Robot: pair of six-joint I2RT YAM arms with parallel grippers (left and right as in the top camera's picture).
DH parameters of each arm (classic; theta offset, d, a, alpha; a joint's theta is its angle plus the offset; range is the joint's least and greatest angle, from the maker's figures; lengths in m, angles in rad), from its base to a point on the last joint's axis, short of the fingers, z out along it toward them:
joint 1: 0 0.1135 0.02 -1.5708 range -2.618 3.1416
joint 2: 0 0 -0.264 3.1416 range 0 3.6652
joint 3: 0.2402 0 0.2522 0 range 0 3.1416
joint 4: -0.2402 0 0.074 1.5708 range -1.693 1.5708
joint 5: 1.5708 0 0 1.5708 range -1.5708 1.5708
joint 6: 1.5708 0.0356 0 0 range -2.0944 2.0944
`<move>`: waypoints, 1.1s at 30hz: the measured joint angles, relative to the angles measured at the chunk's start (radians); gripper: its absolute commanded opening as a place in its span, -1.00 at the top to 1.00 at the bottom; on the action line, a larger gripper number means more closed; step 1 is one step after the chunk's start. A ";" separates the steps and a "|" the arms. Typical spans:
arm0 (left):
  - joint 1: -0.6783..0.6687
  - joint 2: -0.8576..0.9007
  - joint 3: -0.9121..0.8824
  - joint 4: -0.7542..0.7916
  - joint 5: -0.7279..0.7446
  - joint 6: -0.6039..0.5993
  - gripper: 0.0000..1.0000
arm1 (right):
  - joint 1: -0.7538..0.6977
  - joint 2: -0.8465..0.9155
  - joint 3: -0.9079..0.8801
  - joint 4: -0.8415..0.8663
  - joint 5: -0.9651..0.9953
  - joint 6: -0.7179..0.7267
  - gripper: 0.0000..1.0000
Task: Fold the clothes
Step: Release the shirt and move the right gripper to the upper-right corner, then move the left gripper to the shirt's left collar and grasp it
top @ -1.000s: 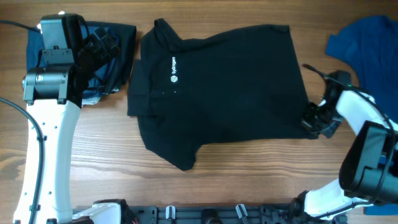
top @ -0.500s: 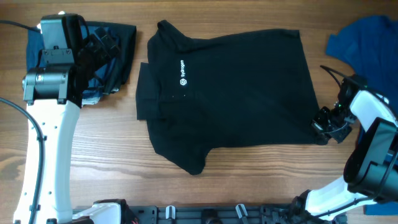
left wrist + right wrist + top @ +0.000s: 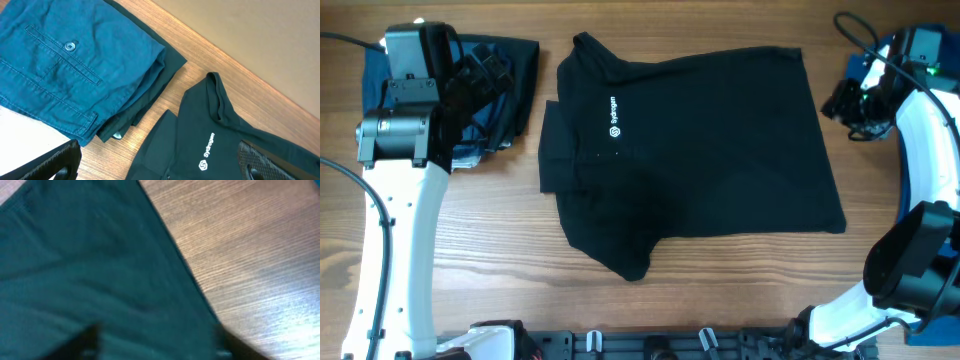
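Note:
The black collared shirt lies spread flat in the middle of the table, its white logo facing up and the collar toward the left. My right gripper hovers open by the shirt's far right corner, holding nothing. In the blurred right wrist view the gripper has its dark fingers apart over dark fabric and bare wood. My left gripper stays open above the folded blue and navy clothes. The left wrist view shows those folded clothes beside the shirt's collar.
A loose bright blue garment lies at the far right, partly under my right arm. The wooden table shows in front of the shirt. Arm bases and a black rail line the near edge.
The right gripper pulled the shirt's near right corner rightward, let go of it and opened, then moved to the far right corner. The left arm has not moved.

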 measured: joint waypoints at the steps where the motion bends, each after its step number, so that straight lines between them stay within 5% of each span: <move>1: 0.000 0.000 0.000 0.001 0.000 0.000 -0.99 | -0.002 0.000 0.000 0.000 0.000 -0.006 -0.99; 14: 0.000 0.000 0.000 0.019 0.000 0.000 -0.99 | -0.002 0.000 0.000 0.052 0.001 -0.008 -1.00; 22: -0.002 0.013 0.000 0.186 0.119 0.027 -0.99 | -0.002 0.000 0.000 0.055 0.000 -0.008 -0.99; 27: -0.067 0.105 0.001 0.298 0.222 0.066 -0.17 | -0.002 0.000 0.000 0.055 0.000 -0.008 -1.00; 33: -0.208 0.315 0.000 0.484 0.262 0.094 -0.33 | -0.002 0.000 0.000 0.055 0.000 -0.007 -0.99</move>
